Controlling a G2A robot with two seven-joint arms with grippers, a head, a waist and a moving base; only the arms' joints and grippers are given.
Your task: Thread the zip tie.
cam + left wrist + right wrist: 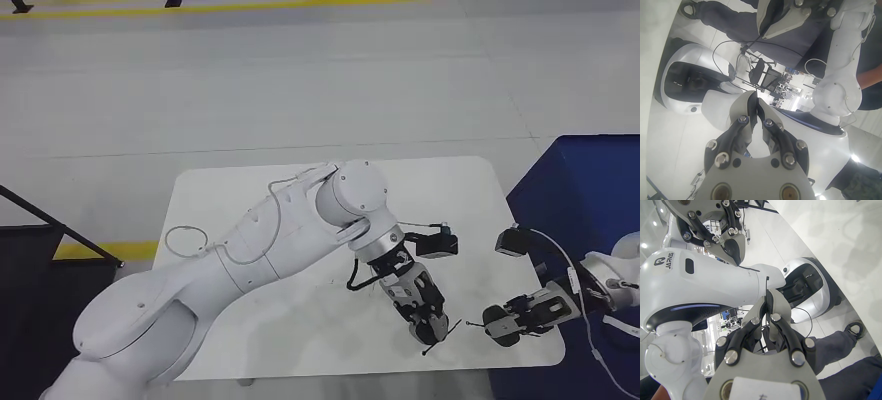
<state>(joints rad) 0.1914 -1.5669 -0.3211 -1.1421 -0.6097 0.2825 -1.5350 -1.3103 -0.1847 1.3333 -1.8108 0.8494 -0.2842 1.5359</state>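
— Left gripper (755, 94), right gripper (767, 292): how set?
— Both pinched shut on the zip tie (767, 284) — tail in left, head end in right, close together, likely to align threading.

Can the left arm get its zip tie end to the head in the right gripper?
Probably yes. The left gripper is shut on the zip tie tail. The right gripper pinches just below the zip tie head, which stands clear of its fingertips. Only open air lies between them.
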